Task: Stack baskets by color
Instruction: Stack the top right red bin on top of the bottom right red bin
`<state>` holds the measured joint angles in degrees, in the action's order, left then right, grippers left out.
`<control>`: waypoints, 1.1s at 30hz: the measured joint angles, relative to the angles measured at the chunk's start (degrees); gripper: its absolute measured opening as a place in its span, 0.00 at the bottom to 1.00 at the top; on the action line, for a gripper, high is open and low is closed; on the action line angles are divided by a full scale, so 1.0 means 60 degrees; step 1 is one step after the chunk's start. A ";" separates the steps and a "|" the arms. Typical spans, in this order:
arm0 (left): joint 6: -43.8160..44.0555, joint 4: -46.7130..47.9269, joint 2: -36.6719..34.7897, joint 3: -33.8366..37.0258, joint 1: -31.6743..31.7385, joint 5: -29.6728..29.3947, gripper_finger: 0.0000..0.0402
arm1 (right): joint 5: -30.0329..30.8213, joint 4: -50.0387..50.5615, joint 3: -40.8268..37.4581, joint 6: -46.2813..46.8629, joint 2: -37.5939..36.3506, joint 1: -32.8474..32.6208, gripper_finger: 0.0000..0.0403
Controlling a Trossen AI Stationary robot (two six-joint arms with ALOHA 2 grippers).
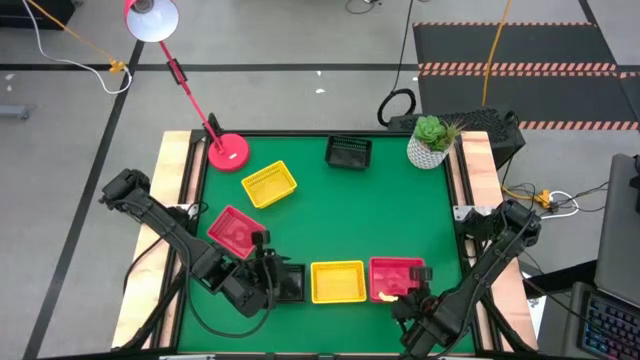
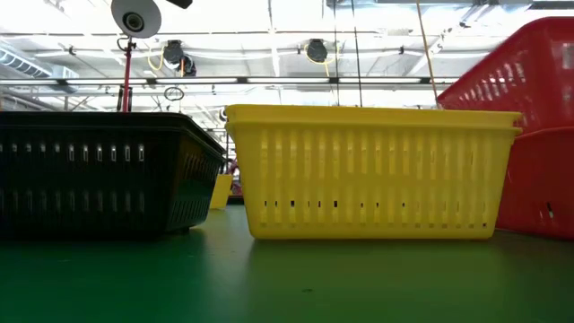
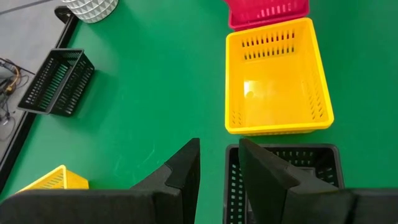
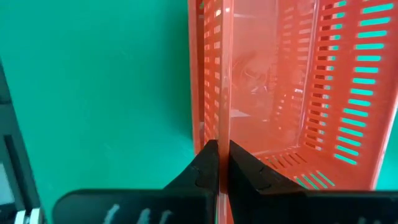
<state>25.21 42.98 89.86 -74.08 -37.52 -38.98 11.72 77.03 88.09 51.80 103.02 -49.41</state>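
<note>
Three baskets stand in a row near the table's near edge: a black basket (image 1: 291, 283), a yellow basket (image 1: 338, 282) and a red basket (image 1: 397, 277). My left gripper (image 3: 219, 163) is open over the black basket's far side wall; I cannot tell whether it touches. My right gripper (image 4: 219, 155) is shut on the red basket (image 2: 520, 72), which tilts above a second red basket (image 2: 543, 184). Farther back, a red basket (image 1: 235, 230), a yellow basket (image 1: 268, 185) and a black basket (image 1: 348, 152) rest on their bottoms. My right gripper pinches the red basket's side wall at its rim (image 4: 217, 127) between the two fingers, one inside the basket and one outside. The fingers come from above, pointing down. The basket is tilted, one side raised; its lower part dips toward the red basket beneath.
A pink lamp base (image 1: 228, 152) stands at the far left of the green mat, and a white plant pot (image 1: 430, 150) at the far right corner. Bare mat (image 1: 350, 215) lies in the middle between the baskets.
</note>
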 joint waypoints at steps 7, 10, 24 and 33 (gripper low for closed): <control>0.0018 -0.0004 0.0000 0.0000 0.0000 0.0000 0.28 | 0.0077 -0.0061 0.0000 -0.0020 0.0000 0.0000 0.04; 0.0018 0.0000 0.0001 0.0000 0.0000 0.0000 0.28 | 0.0077 -0.0061 0.0000 -0.0013 0.0000 0.0004 0.05; 0.0015 -0.0004 0.0000 0.0000 0.0001 0.0000 0.28 | 0.0012 -0.0206 -0.0655 0.0057 0.0007 0.0000 0.06; 0.0006 -0.0004 0.0000 -0.0001 0.0087 0.0000 0.28 | 0.0011 -0.0512 -0.0663 -0.0067 -0.0015 0.0000 0.07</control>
<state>25.25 42.96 89.86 -74.09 -36.99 -38.98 11.79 73.96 84.12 51.40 102.94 -49.41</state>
